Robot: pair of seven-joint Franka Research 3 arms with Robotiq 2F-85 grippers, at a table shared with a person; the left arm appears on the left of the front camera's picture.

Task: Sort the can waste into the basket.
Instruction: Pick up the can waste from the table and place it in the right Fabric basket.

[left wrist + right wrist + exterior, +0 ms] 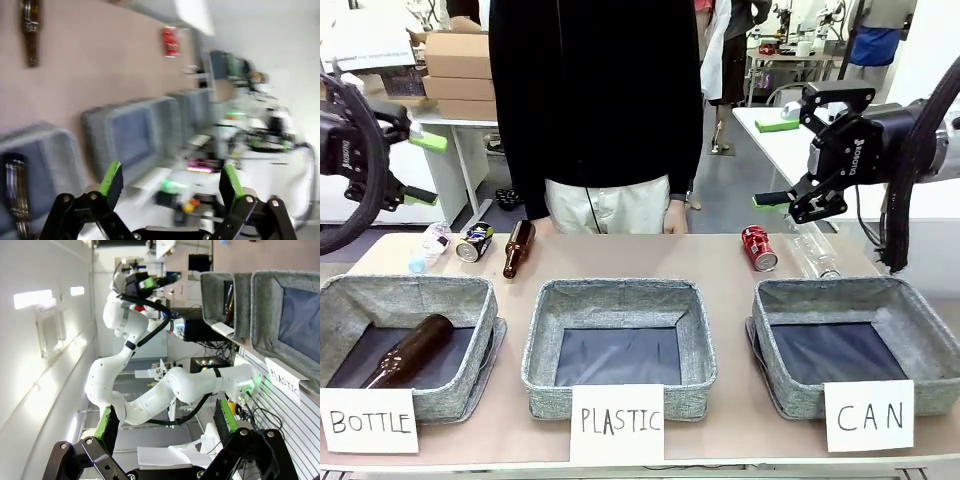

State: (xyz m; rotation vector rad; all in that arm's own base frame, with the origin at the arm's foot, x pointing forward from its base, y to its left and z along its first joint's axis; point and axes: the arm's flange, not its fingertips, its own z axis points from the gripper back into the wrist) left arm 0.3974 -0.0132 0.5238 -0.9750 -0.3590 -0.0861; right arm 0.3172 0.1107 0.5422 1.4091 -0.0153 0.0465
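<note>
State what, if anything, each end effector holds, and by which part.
Nothing is held. The left end effector and right end effector are open and empty; the red can and dark can lie on the table.

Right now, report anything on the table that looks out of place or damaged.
The red can lies tipped over behind the CAN basket, apparently dented. The dark can lies on its side at the far left, beside a brown bottle, far from that basket. Nothing looks spilled.

You are in a robotics lab: stacked cardboard boxes (pixel 457 70) sit on a white workbench (pixel 445 150) behind the table (pixel 620 262), another white bench (pixel 775 140) stands farther back, and hand-lettered signs (pixel 868 415) front grey sorting baskets (pixel 840 290).
</note>
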